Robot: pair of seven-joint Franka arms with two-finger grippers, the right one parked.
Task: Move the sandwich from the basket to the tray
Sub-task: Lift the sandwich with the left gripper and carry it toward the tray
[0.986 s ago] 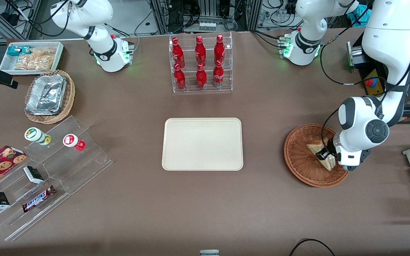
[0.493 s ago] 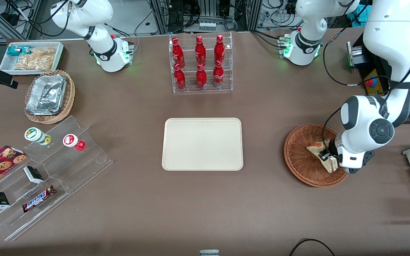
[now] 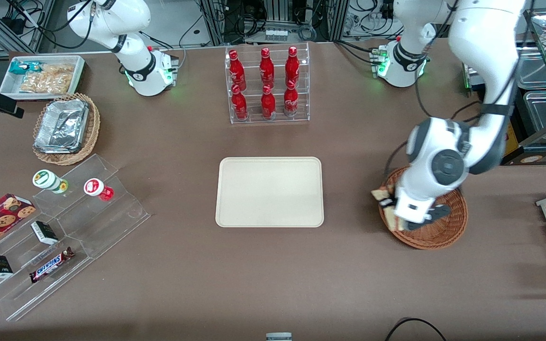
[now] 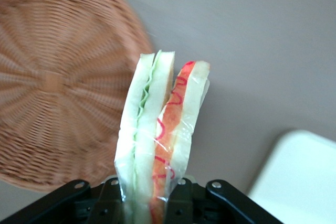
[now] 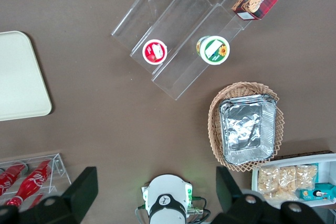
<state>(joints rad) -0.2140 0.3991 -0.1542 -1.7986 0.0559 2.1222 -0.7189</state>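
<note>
The pincer [image 3: 388, 210] is clamped on the sandwich [image 4: 157, 129], lifted over the basket [image 3: 446, 232] rim — the tray [image 3: 269, 192] lies sideways toward the parked arm's end of the desk, its near edge closest.

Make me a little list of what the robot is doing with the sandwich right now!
gripper: shut on the sandwich, above the basket's rim on the side toward the tray
sandwich: lifted out, held edge-up, wrapped in clear film
basket: nothing seen in it
tray: nothing on it yet
step left: carry the sandwich to the tray
</note>
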